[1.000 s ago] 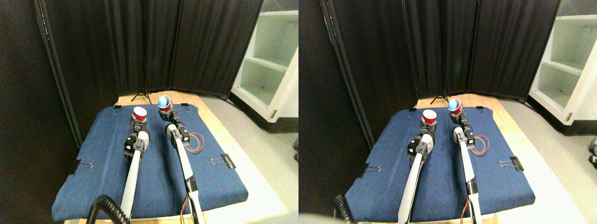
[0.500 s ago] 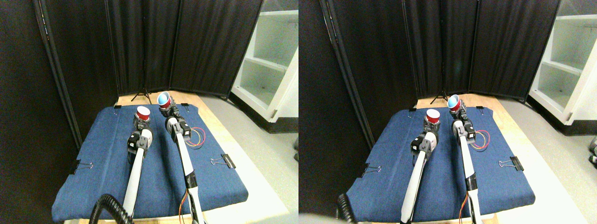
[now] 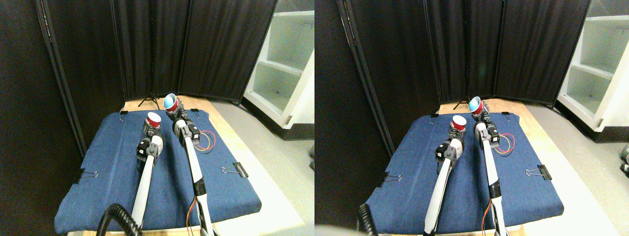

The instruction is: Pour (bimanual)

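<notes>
Both jaws are clamping mid-wall on light, crushable cups, the right gripper (image 3: 173, 110) tipping its blue-lined cup (image 3: 170, 102) toward the left gripper's (image 3: 152, 129) red cup (image 3: 154, 120).

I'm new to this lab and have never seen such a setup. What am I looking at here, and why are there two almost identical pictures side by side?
It is one camera with two eyes, on a two-armed robot, looking forward and down; hence the twin views. The two pale limbs are its manipulators. The left hand holds a red cup upright. The right hand holds a blue-lined cup higher, tilted toward the red one, as if for pouring. Below lies a blue cloth clipped to a wooden table by binder clips, with looped coloured wires. Black curtains and white shelves stand behind.
</notes>
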You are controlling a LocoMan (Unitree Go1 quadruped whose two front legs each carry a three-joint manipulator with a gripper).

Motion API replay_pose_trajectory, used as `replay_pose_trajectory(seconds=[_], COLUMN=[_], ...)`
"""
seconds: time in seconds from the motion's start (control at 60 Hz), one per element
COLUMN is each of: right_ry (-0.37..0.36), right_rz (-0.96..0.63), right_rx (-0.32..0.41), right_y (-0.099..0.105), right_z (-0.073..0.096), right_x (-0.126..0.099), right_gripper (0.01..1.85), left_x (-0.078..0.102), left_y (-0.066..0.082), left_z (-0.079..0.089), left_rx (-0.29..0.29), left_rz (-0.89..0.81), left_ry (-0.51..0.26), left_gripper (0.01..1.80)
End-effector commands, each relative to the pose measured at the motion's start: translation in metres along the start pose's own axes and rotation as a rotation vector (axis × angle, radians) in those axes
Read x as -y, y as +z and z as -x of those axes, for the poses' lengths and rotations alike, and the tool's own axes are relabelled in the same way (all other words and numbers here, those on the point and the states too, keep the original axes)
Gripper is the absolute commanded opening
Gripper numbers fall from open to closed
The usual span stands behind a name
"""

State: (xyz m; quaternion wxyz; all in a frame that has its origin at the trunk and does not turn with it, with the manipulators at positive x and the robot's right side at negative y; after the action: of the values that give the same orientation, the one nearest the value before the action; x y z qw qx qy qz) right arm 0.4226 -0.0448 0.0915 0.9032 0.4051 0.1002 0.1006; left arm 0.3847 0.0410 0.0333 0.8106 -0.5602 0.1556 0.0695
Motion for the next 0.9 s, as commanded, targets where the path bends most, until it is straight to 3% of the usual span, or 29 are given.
replay_pose_trajectory(seconds=[0.017,0.417,0.9], right_ry=[0.036,0.050,0.130], right_rz=[-0.013,0.096,0.262], right_rx=[0.019,-0.032,-0.110], right_y=[0.0028,-0.0016,-0.0051], right_z=[-0.0022,-0.0030,-0.0043], right_x=[-0.0120,-0.0204,-0.0111], right_gripper=[0.40,0.40,0.40], left_x=[0.0101,0.0087,0.0119], left_y=[0.0001,0.0014,0.0046], left_z=[0.0017,-0.0052,-0.0071], left_rx=[0.016,0.008,0.027], left_rz=[0.016,0.014,-0.002], left_ry=[-0.040,-0.048,-0.055], left_gripper=[0.33,0.33,0.33])
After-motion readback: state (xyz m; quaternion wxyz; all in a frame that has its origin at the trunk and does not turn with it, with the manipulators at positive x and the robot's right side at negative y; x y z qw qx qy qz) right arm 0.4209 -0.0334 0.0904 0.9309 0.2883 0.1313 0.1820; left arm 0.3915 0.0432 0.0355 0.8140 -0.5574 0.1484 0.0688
